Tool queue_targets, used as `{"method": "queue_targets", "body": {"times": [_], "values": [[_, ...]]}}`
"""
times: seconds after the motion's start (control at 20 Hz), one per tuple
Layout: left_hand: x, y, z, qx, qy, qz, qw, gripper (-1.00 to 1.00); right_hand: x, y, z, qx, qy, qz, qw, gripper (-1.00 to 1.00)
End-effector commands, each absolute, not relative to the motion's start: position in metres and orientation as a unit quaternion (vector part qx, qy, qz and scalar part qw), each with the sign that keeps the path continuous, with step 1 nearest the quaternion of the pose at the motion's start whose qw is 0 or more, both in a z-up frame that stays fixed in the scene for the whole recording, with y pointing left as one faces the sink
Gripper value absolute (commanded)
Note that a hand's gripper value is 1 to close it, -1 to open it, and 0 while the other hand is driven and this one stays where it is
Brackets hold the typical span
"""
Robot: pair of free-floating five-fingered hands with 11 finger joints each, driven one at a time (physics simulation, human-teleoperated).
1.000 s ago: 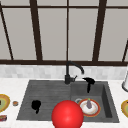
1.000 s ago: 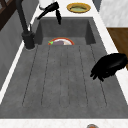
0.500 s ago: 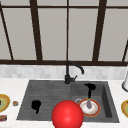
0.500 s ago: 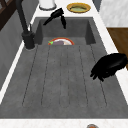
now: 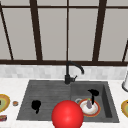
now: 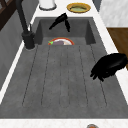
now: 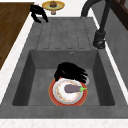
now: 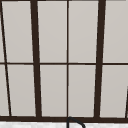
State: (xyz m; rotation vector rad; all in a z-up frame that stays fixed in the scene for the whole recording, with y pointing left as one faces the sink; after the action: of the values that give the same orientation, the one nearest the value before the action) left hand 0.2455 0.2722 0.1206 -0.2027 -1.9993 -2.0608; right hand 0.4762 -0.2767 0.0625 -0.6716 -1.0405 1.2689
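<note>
Lying on red-rimmed plate [image 7: 59, 98]: purple eggplant [image 7: 72, 89], right hand [image 7: 70, 71] above.

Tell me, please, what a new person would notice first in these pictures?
First, the big red ball at the sink's front edge, in the front view. Next, the right hand hanging just above the plate with an eggplant in the basin. The left hand floats over the ribbed draining board.
</note>
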Motion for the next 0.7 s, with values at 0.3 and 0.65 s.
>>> {"method": "queue_targets", "body": {"times": [0.3,0.65], "values": [[0.246,0.272,0.121,-0.07,-0.689,-0.71,0.131,0.0,0.476,-0.278,0.05,-0.275,-0.294,0.62,0.673,-1.0],[0.246,0.272,0.121,-0.07,-0.689,-0.71,0.131,0.0,0.482,-0.26,0.04,-0.258,-0.178,0.656,0.687,-1.0]]}}
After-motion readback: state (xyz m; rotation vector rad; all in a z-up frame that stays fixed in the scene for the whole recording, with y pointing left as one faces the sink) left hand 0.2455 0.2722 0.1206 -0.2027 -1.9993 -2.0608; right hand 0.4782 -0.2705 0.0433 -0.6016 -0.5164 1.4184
